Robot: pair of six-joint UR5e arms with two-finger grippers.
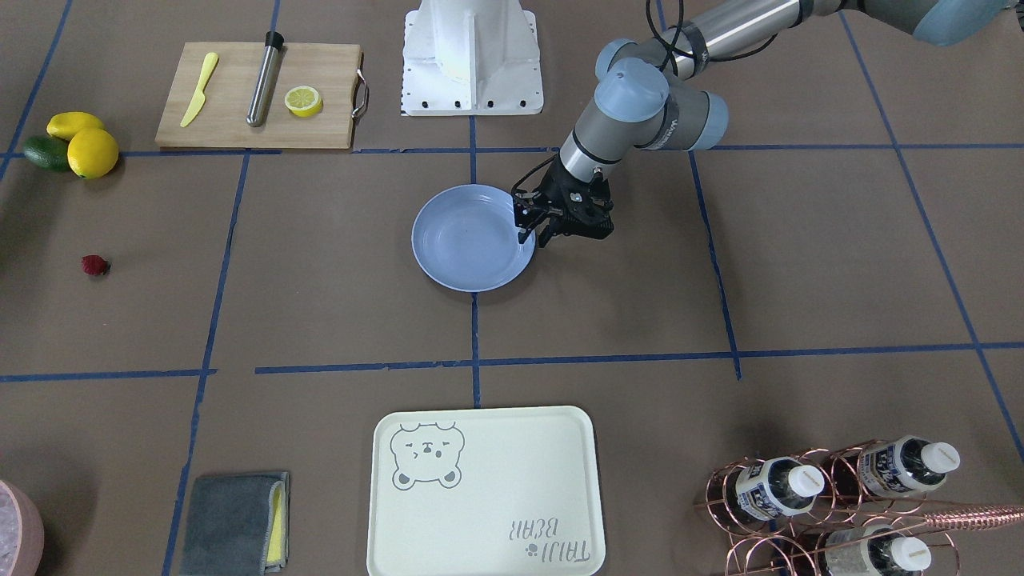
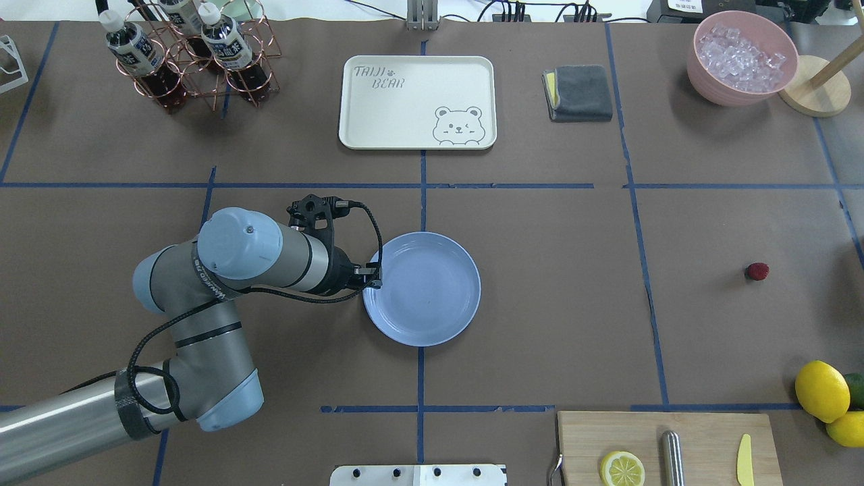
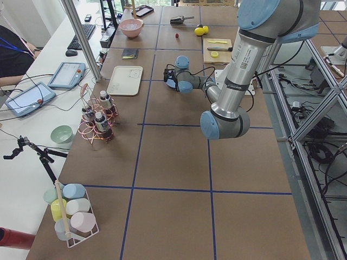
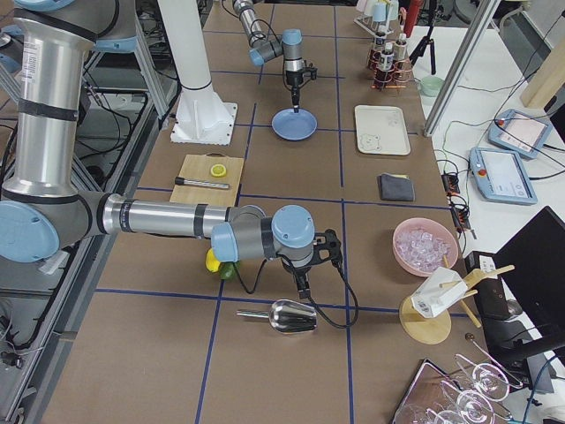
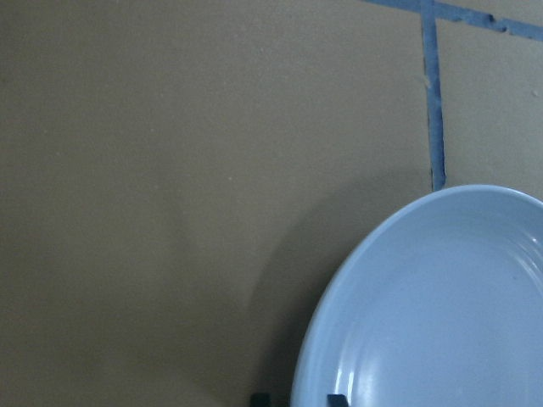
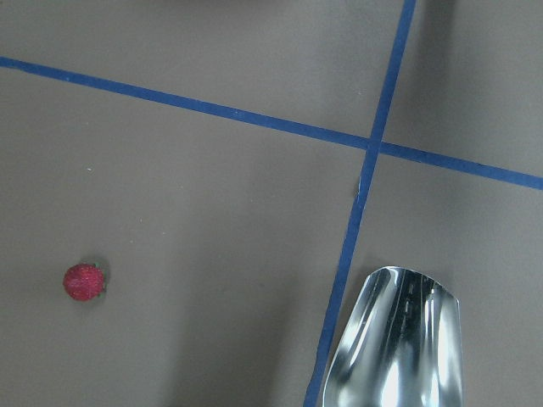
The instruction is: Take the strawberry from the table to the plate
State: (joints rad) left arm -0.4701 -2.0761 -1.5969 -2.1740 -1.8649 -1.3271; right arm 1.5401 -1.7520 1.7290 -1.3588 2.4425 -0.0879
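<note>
The strawberry (image 1: 95, 265) is a tiny dark-red berry lying alone on the brown table (image 1: 336, 304), far toward the robot's right; it also shows in the overhead view (image 2: 757, 271) and low left in the right wrist view (image 6: 84, 281). The light blue plate (image 1: 468, 240) lies flat mid-table with nothing on it. My left gripper (image 1: 534, 234) sits at the plate's rim, its fingertips (image 5: 259, 398) straddling the edge and opening to release it. My right gripper (image 4: 303, 284) hangs over the table near the strawberry; I cannot tell whether it is open or shut.
A metal scoop (image 6: 399, 339) lies next to the right gripper. Two lemons (image 2: 821, 390) and an avocado sit near the wooden cutting board (image 2: 668, 432). At the far side are a bear tray (image 2: 417, 101), a grey cloth (image 2: 580, 93), a bottle rack (image 2: 196, 61) and a pink ice bowl (image 2: 741, 57).
</note>
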